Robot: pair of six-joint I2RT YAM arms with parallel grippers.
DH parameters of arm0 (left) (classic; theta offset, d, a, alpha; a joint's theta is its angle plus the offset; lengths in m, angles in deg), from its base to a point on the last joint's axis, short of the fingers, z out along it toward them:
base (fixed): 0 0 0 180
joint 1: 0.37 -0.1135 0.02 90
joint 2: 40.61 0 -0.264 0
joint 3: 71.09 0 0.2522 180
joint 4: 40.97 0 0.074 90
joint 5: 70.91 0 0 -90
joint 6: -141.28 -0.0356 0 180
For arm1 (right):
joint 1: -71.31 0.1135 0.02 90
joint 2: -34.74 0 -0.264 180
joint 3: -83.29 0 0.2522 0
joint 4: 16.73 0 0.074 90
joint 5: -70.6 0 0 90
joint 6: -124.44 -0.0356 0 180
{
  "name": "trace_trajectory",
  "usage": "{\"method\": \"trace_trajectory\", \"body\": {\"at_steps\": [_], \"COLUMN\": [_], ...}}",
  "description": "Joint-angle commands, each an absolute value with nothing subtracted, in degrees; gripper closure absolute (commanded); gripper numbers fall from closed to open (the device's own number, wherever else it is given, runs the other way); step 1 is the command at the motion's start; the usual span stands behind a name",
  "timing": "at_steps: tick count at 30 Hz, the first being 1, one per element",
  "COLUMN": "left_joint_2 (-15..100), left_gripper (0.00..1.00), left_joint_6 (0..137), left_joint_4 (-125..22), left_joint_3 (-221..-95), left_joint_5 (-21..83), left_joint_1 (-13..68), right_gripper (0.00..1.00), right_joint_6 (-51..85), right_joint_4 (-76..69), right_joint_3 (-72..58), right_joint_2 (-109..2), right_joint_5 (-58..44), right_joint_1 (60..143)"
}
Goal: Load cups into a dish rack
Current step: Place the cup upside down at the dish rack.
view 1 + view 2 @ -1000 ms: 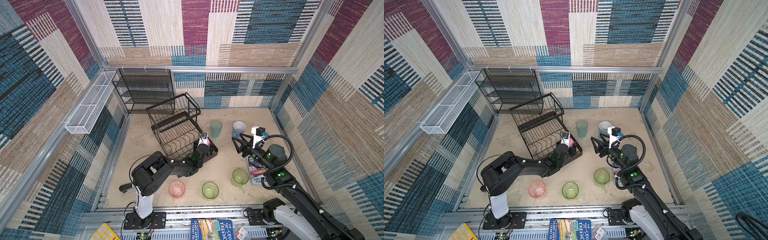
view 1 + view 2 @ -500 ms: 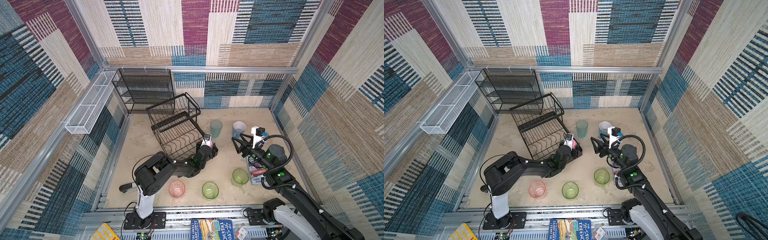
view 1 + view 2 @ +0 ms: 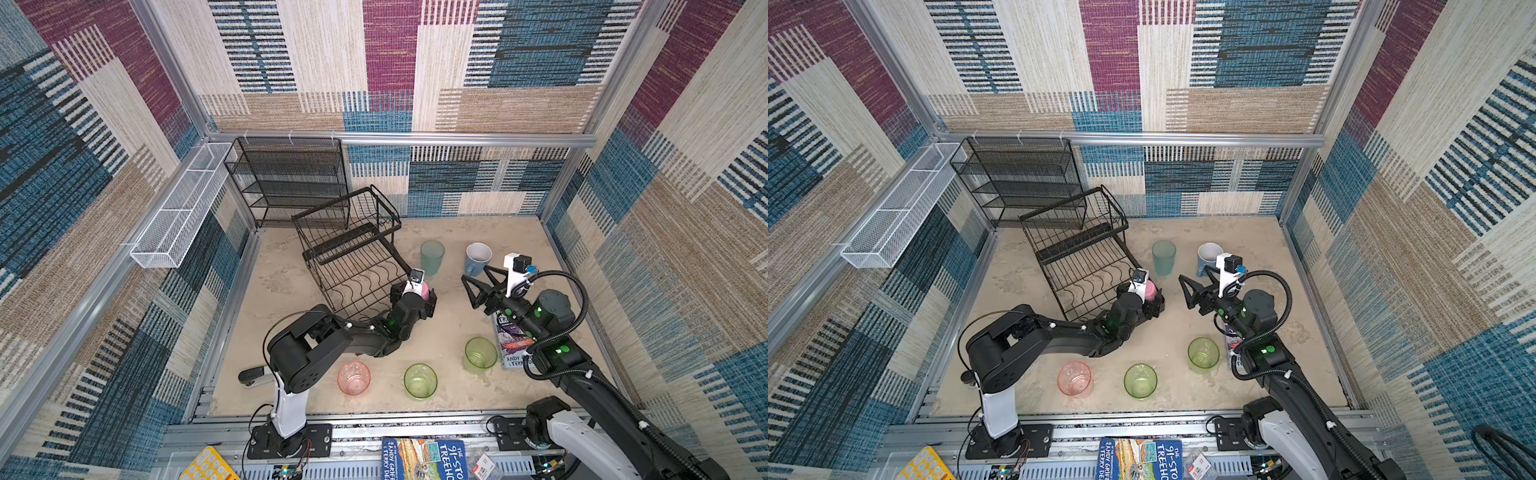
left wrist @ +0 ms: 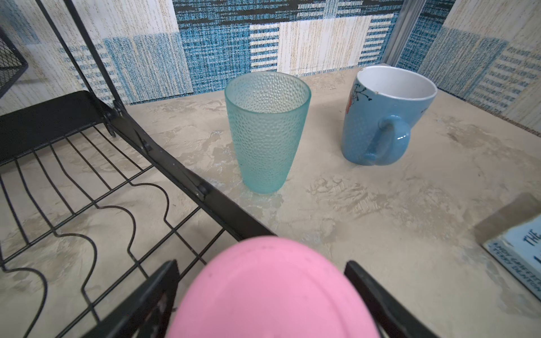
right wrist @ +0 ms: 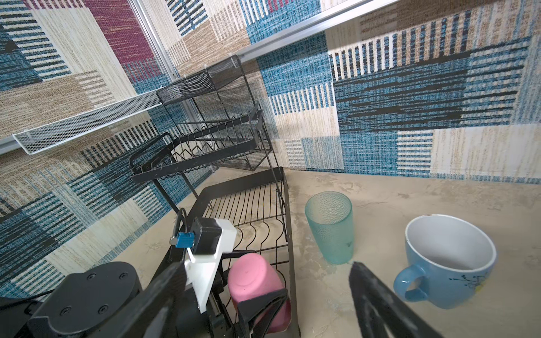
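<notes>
While the left pincer [image 4: 260, 264] stands open around the upside-down pink cup [image 5: 251, 278], which sits in the 4 o'clock corner of the rack [image 3: 338, 242], it should pull back slowly and straight so no finger tips the cup. At the cup's 3 o'clock, the right pincer [image 3: 476, 276] hangs open and empty near the blue mug [image 3: 478, 255].

we read "91-sto", "treeho", "andy grif" and "terry de" on the blue book [image 3: 419, 459] at six o'clock in both top views. the table book [image 3: 510, 343] at four o'clock shows "andy"; the left wrist view adds "the" and "denton".
</notes>
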State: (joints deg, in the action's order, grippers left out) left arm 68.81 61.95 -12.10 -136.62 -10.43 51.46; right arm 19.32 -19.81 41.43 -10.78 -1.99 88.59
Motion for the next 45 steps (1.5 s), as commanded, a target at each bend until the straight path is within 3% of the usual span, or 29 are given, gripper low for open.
{"method": "trace_trajectory", "body": {"at_steps": [1,13,31,45], "left_joint_2": [67.97,65.23,56.92,43.78], "left_gripper": [0.03,0.01,0.04,0.07], "left_joint_6": [60.25,59.98,60.49,64.96], "left_joint_4": [-10.53,-9.70,-13.60,-38.20], "left_joint_3": [-136.03,-134.89,-135.21,-139.37], "left_joint_5": [-11.64,-8.74,-5.17,0.45], "left_joint_1": [51.54,51.74,52.27,52.19], "right_gripper": [0.08,0.04,0.05,0.14], "right_joint_6": [19.56,19.33,18.57,16.91], "right_joint_4": [-21.43,-20.38,-16.70,-6.91], "right_joint_3": [41.50,40.90,38.76,30.78], "right_joint_2": [-10.60,-11.28,-13.51,-22.79], "right_joint_5": [-2.99,-5.40,-11.68,-18.55], "right_joint_1": [88.63,88.62,88.62,88.58]}}
